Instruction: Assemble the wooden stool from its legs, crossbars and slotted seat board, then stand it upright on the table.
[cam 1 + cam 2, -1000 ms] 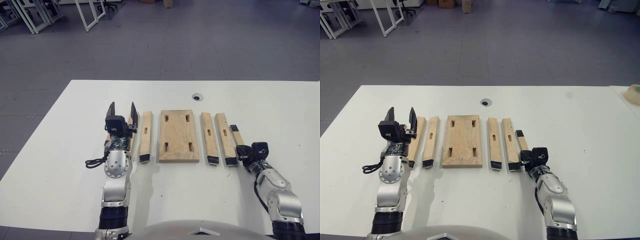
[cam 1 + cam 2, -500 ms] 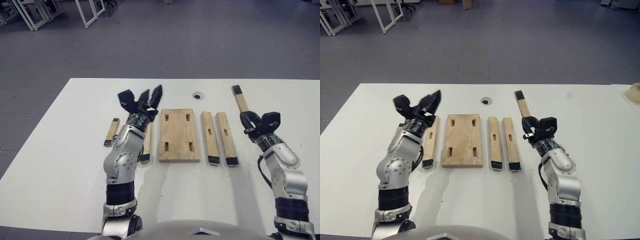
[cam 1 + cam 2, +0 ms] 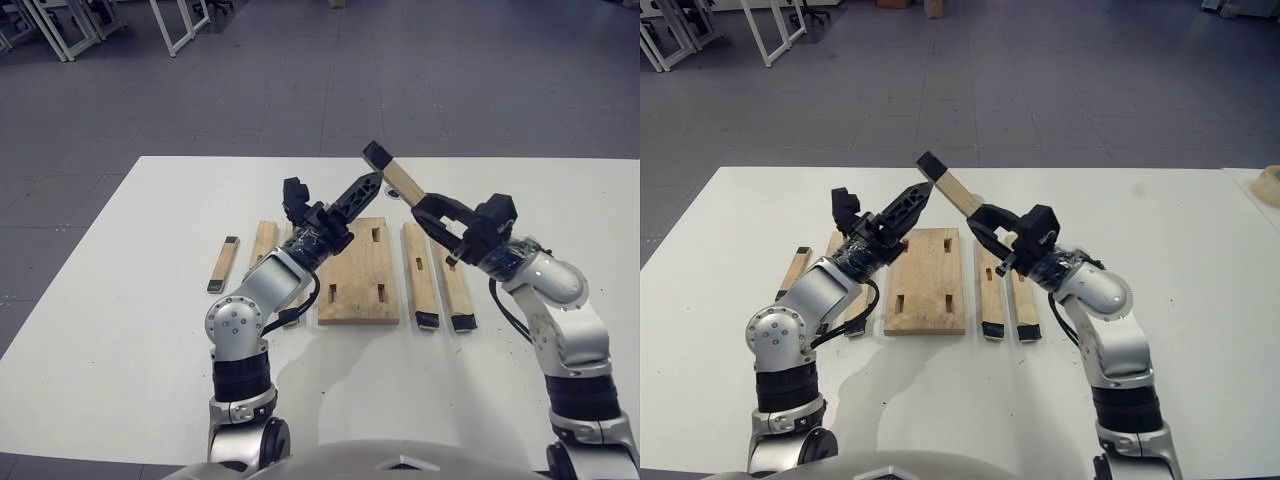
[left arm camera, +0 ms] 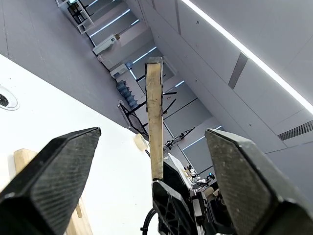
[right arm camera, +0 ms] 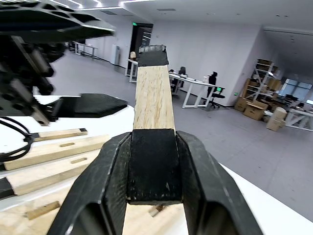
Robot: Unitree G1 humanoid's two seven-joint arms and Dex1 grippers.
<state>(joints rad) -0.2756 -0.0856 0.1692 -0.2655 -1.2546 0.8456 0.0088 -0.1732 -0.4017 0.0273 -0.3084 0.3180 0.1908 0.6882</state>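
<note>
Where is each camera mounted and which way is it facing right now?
Left eye view: on the head, facing forward and down over the table; both arms show.
Right eye view: its stereo twin, same scene.
Left wrist view: looks out between the fingers of the open left gripper at the crossbar.
Right wrist view: looks along the right gripper clamping that crossbar, toward the left gripper.
Shared: both wrist views see the crossbar.
</note>
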